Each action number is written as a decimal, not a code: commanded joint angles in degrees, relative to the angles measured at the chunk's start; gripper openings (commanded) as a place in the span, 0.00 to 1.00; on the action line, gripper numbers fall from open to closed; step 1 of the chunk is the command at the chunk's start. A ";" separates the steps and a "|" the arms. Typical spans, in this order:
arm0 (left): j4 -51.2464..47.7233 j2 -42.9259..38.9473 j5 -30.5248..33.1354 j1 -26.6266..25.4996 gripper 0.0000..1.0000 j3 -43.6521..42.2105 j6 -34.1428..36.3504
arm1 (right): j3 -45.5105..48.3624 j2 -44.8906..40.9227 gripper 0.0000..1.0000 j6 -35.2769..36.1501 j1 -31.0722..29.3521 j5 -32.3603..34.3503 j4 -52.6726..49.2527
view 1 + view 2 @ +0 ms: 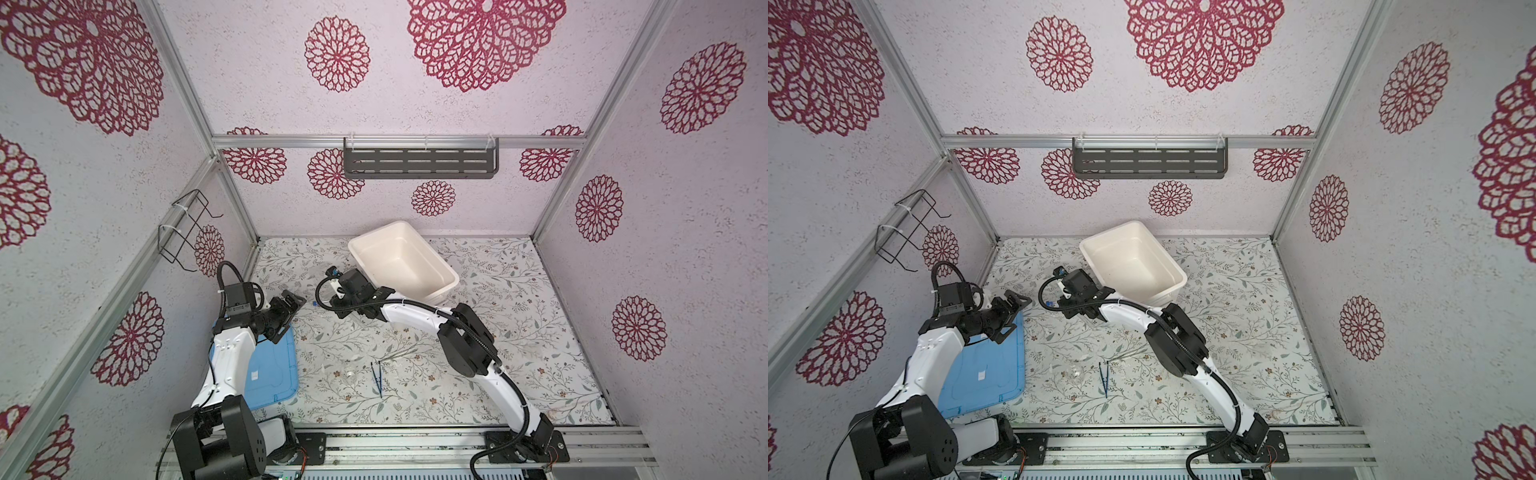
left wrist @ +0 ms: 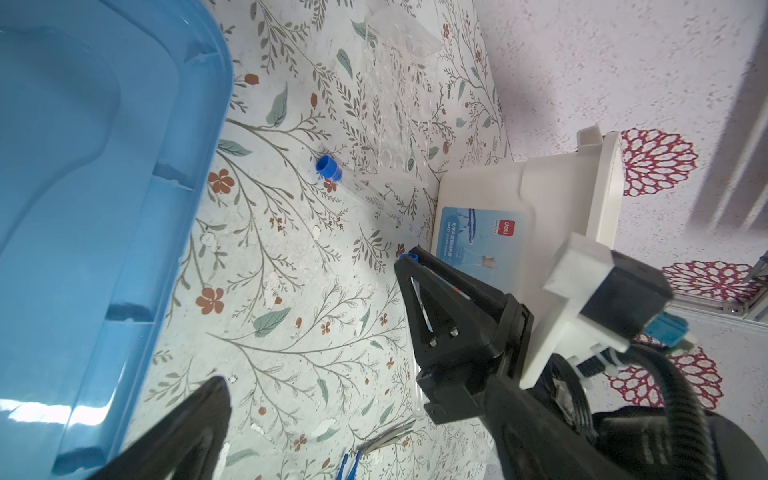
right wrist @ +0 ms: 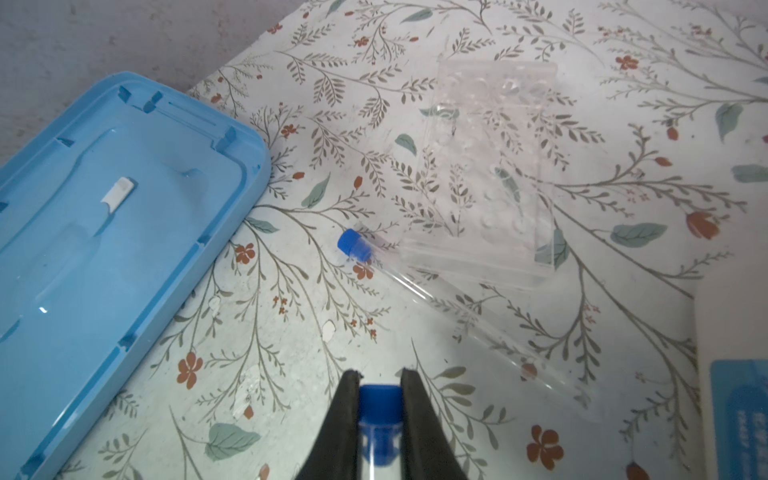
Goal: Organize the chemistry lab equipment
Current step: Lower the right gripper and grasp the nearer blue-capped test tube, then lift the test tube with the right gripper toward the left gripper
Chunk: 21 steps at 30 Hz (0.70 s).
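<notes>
Right claw point(image 3: 380, 376) nips blue-capped tube point(image 3: 379, 409); left claw point(image 1: 289, 318) gapes wide, seemingly empty.

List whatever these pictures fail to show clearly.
- Held tube: in the right wrist view, its body is cut off by the bottom edge and flanked by the right claw.
- Tub label: in the left wrist view, the print is too small and blurred to read.
- Clear vessel beside the tweezers: in both top views, too faint to tell its shape.
</notes>
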<state>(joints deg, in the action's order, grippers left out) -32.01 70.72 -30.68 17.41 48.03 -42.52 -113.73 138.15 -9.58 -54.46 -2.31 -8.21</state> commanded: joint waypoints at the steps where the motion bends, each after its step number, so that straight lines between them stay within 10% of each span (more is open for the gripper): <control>1: 0.55 -0.67 0.59 0.80 0.99 -0.39 -0.10 | 3.13 -3.71 0.19 2.93 -0.87 -0.21 -2.97; 21: -1.89 -0.99 3.38 1.49 1.00 0.83 1.21 | -1.79 -1.94 0.32 2.16 -2.42 2.40 -21.12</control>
<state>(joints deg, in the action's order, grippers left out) -33.08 70.72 -27.92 18.35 47.99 -42.00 -110.45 136.62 -7.11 -56.82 -1.45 -20.34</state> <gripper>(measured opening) 0.993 0.322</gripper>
